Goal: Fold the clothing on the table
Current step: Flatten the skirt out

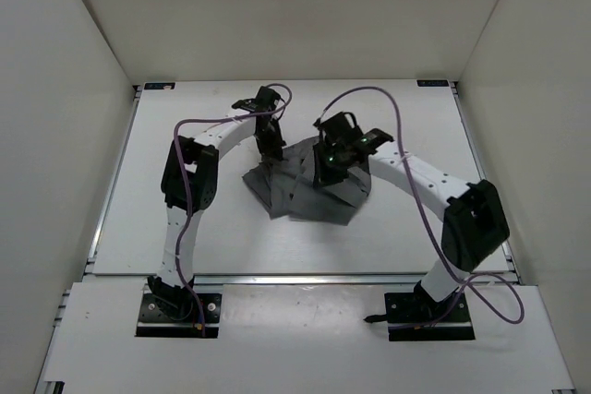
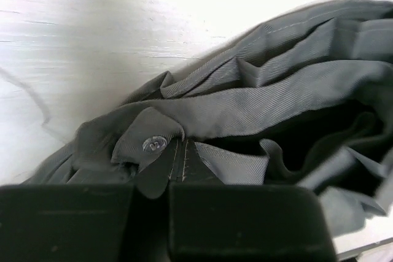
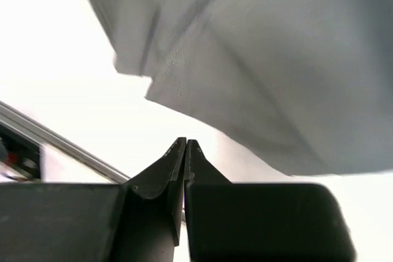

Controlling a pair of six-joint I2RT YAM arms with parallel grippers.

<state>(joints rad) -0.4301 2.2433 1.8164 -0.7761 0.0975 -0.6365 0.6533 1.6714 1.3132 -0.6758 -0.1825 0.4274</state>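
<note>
From above, the clothing [image 1: 305, 189] lies as a grey, creased heap in the middle of the table [image 1: 185, 219], between the two arms. The left gripper [image 1: 271, 147] is down at the far left edge of the heap, and the right gripper [image 1: 325, 171] is over its far middle part. In the left wrist view the clothing [image 2: 276, 102] is bunched on the white table [image 2: 73, 41], with a small button [image 2: 155, 143] near the fingers. The left gripper [image 2: 167, 188] is closed, and a stitched flap of the cloth runs in between its fingers. In the right wrist view the right gripper [image 3: 185, 148] is closed tip against tip and holds nothing. The clothing [image 3: 276, 72] fills the upper part, apart from the tips, and a metal rail [image 3: 55, 142] crosses at the left.
</note>
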